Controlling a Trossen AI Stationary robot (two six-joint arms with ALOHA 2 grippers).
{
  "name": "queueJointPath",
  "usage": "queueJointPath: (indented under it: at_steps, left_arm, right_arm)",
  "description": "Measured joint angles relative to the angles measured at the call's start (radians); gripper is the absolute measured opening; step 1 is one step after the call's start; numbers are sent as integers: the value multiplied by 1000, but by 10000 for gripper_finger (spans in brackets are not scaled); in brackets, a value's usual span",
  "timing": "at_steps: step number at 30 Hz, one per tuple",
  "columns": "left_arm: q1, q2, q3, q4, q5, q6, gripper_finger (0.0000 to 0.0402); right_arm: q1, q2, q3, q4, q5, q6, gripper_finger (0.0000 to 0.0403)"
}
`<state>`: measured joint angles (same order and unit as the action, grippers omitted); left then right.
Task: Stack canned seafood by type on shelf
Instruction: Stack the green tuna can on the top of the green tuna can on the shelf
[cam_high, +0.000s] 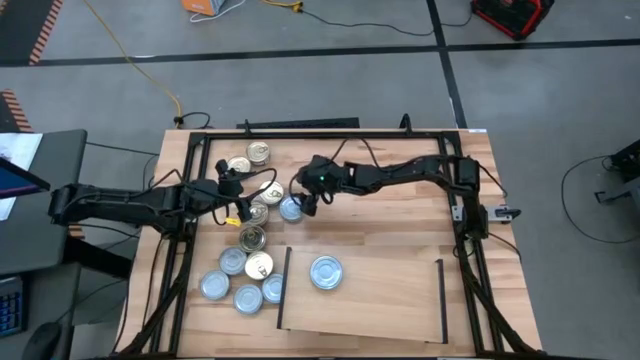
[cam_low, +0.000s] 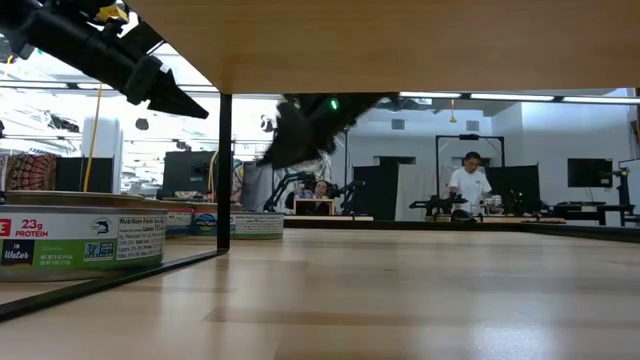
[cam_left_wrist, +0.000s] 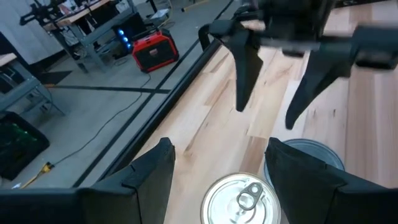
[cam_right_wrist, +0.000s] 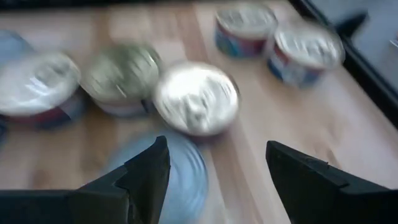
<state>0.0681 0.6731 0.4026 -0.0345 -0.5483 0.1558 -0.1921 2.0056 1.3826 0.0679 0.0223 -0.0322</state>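
Right gripper: open, empty, over blue-lid tin beyond shelf
Left gripper: open, empty
Risk: grippers close together, could collide

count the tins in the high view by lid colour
gold-lid tins: 6
silvery-blue-lid tins: 6
total: 12
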Motion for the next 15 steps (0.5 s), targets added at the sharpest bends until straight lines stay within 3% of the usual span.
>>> queueJointPath:
  at_steps: [8,15]
  left_arm:
    - [-1,-43,12,-6,-73,9,239]
    - [-2,-181,15,-26,-6,-16,239]
  right_arm:
    - [8,12,114,-39,-48,-89,292]
    - [16,102,111,-65,9,-100,292]
